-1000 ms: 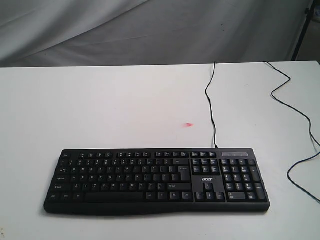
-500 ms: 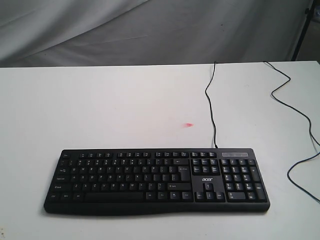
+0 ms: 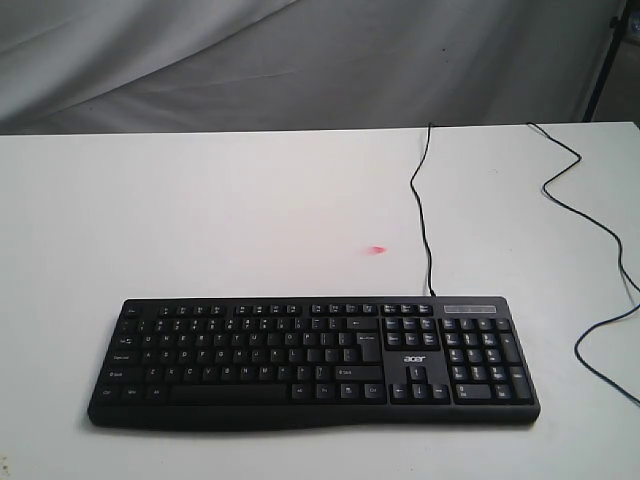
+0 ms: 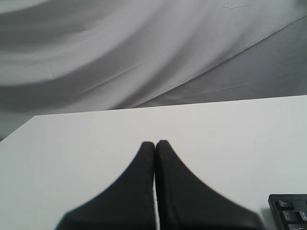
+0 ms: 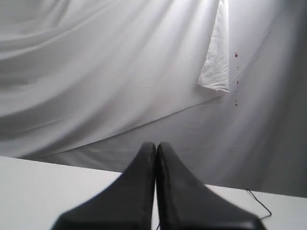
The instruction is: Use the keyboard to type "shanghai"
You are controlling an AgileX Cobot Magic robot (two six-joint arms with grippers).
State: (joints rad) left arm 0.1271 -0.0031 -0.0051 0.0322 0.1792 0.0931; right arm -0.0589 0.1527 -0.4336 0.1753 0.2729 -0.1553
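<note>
The black keyboard [image 3: 312, 362] with white legends and an acer logo lies near the front edge of the white table [image 3: 200, 220], its thin black cable [image 3: 422, 200] running toward the back. Neither arm shows in the exterior view. In the left wrist view my left gripper [image 4: 155, 143] is shut with nothing in it, held above bare table, and one corner of the keyboard [image 4: 289, 213] shows off to its side. My right gripper [image 5: 156, 143] is shut and empty too, pointing at the grey backdrop over the table's far edge.
A second black cable [image 3: 590, 230] snakes across the table's right side. A small pink mark [image 3: 376, 250] sits on the table behind the keyboard. Grey cloth [image 3: 300, 60] hangs behind the table, with a white cloth piece [image 5: 216, 57] on it.
</note>
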